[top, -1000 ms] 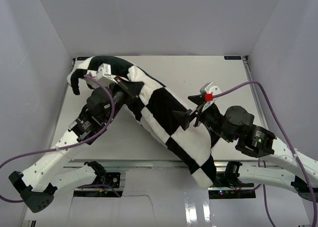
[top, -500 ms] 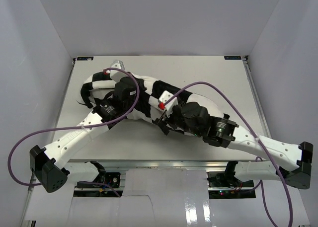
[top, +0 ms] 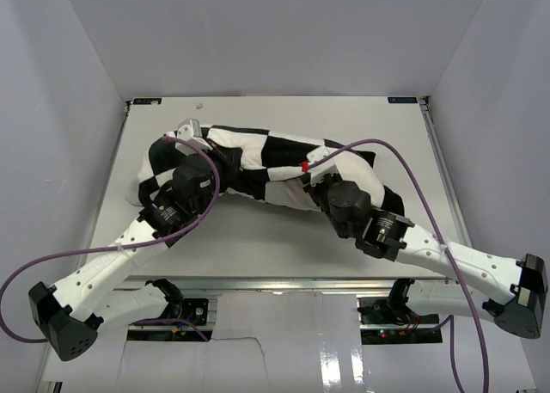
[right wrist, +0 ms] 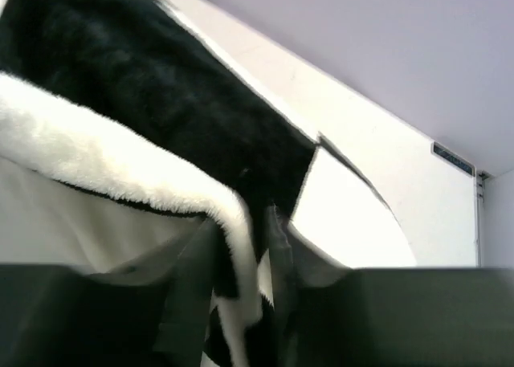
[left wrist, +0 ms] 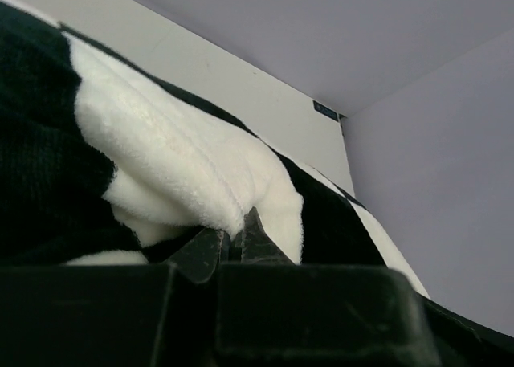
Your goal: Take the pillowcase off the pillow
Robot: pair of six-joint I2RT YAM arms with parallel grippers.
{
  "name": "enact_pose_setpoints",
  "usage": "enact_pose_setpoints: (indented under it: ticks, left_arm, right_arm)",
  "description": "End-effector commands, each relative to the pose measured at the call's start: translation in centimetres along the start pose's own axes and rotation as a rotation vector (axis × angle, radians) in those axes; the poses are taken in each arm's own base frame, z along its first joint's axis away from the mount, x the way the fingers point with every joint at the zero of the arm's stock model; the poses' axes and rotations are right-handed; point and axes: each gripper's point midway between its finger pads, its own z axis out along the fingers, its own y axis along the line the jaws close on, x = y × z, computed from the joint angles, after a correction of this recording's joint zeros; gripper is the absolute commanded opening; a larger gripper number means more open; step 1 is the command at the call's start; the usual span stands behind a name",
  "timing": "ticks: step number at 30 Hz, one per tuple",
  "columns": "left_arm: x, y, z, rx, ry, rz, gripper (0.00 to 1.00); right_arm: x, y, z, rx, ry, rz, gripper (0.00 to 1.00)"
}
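The black-and-white checkered pillowcase (top: 275, 148) is held up bunched above the far half of the table, from the left side to right of centre. My left gripper (top: 230, 158) sits at its left part. In the left wrist view that gripper (left wrist: 231, 240) is shut on a fold of the pillowcase's (left wrist: 177, 158) white fleece. My right gripper (top: 302, 176) is at the cover's near edge in the middle. Up close, the right gripper (right wrist: 241, 246) pinches a fuzzy edge of the pillowcase (right wrist: 161, 102). The pillow does not show; it is hidden by the cover.
The white table (top: 258, 238) is boxed in by pale walls on the left, back and right. Both arms reach in from the near corners, and their purple cables (top: 404, 165) loop over the table. Bare table surface shows in front of the cover.
The cover hung diagonally between the raised grippers; now it is held stretched above the table's far half. The right gripper moved down at the cover's middle and closed on its edge. The left stayed shut.
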Motion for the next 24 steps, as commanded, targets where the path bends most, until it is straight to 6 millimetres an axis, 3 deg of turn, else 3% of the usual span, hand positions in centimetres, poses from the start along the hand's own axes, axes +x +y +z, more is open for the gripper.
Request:
enact_pose_setpoints:
  ticks: [1,2,3,8,14,20,23,24]
  left_arm:
    - [-5.9,-7.1,-3.7,0.321,-0.098,-0.121,0.00]
    - [-5.7,-7.6,-3.9,0.347,-0.080,-0.110,0.00]
    - [-5.5,-8.2,-4.1,0.370,-0.061,-0.101,0.00]
    - [-5.1,-11.8,-6.2,0.532,0.057,-0.064,0.00]
    - [-4.8,-16.1,-8.2,0.716,0.176,-0.042,0.00]
    - [-4.0,-17.2,-7.7,0.728,0.240,-0.080,0.00]
    - [-4.5,-16.9,-8.0,0.706,0.235,-0.111,0.00]
    - [-4.9,-16.6,-7.7,0.678,0.210,-0.130,0.00]
  right_arm:
    - [-2.6,-4.0,-1.6,0.146,-0.105,0.130,0.36]
    - [-2.6,-4.2,-1.8,0.149,-0.109,0.136,0.13]
    - [-2.3,-4.6,-2.0,0.167,-0.105,0.152,0.08]
    - [-3.2,-5.6,-4.0,0.130,-0.134,0.232,0.08]
    - [-6.2,-7.1,-6.8,0.067,-0.196,0.360,0.08]
    - [-11.9,-10.1,-9.4,0.060,-0.355,0.453,0.08]
    - [-15.0,-12.1,-10.0,0.118,-0.432,0.434,0.08]
    - [-15.6,-12.0,-9.3,0.134,-0.424,0.414,0.08]
